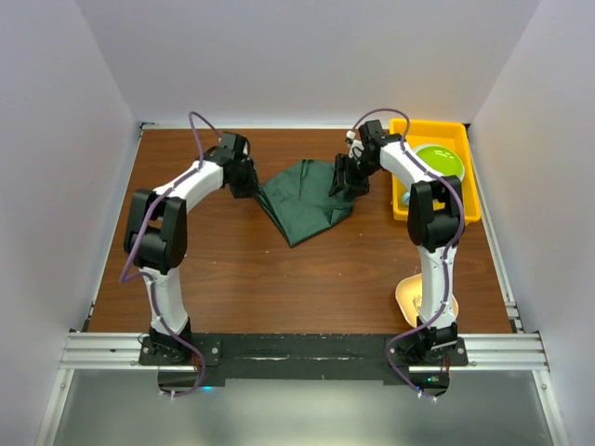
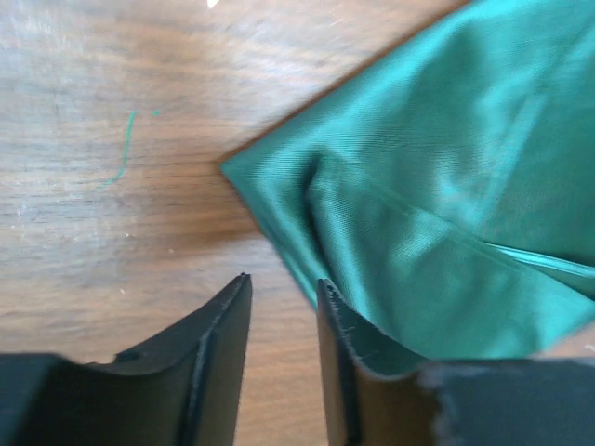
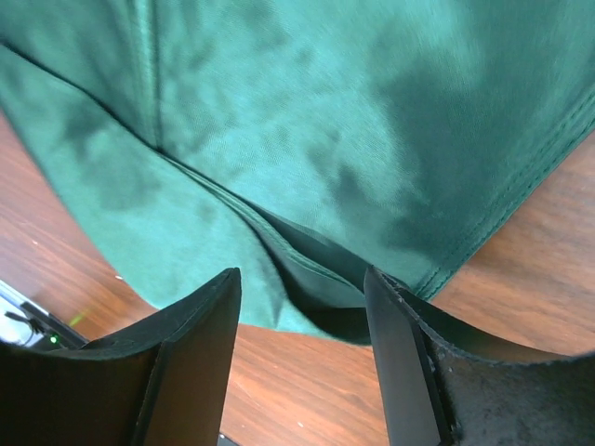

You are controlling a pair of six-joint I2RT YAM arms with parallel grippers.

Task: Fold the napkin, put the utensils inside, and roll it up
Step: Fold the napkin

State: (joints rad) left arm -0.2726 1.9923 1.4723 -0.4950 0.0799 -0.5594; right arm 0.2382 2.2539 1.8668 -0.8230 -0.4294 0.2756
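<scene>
The left arm and right arm wore white shells with black joints, purple cables looping alongside. The left claw and right claw had flat matte-black fingers.

surface: brown wood-grain table | far centre: dark green cloth napkin, folded, rumpled | far-right corner: yellow plastic tray | near right: pale beige rounded object, partly hidden

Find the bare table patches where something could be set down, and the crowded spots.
Free: the wide near table strip between napkin and arm bases. Crowded: around the napkin, flanked by left gripper and right gripper, and the right side, with tray and beige plate.
</scene>
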